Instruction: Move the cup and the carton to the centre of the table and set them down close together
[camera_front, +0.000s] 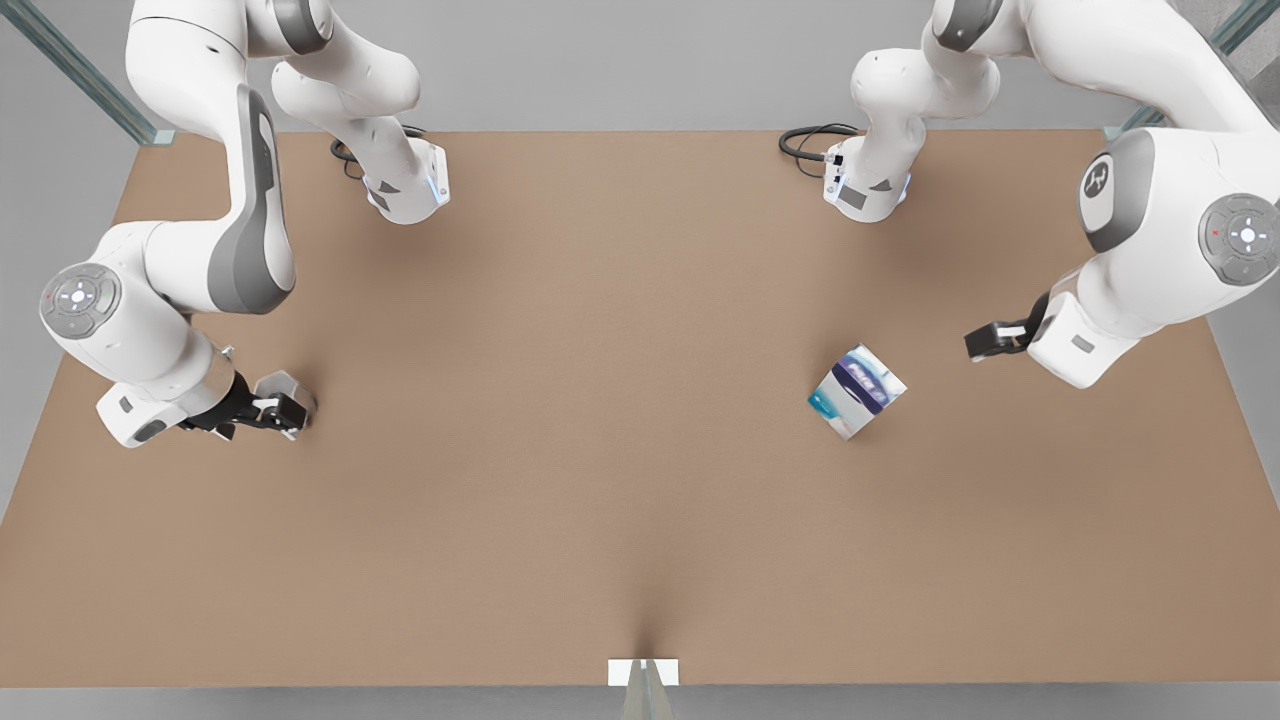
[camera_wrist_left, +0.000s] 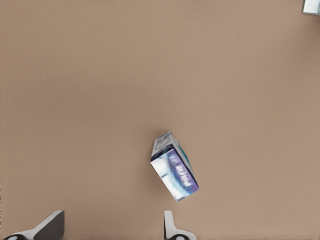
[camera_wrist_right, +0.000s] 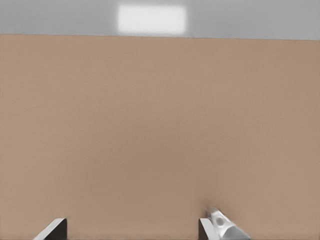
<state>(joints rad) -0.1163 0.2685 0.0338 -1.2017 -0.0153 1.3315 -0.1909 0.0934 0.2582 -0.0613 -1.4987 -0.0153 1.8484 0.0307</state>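
The white carton (camera_front: 856, 391) with blue and teal bands lies tilted on the light brown table (camera_front: 600, 420), toward the front view's right. My left gripper (camera_front: 975, 342) hovers to the right of it, open and apart from it. In the left wrist view the carton (camera_wrist_left: 174, 172) lies just ahead of the spread fingers of this gripper (camera_wrist_left: 112, 222). The shiny grey cup (camera_front: 283, 385) sits at the front view's left, with my right gripper (camera_front: 280, 412) low at it. In the right wrist view that gripper (camera_wrist_right: 130, 225) is open and the cup (camera_wrist_right: 224, 226) sits against one finger (camera_wrist_right: 205, 227).
Both arm bases stand at the table's far edge, each with a black cable (camera_front: 812, 142) coiled beside it. A small white tab (camera_front: 642, 671) marks the near edge. Bare tabletop stretches between the cup and the carton.
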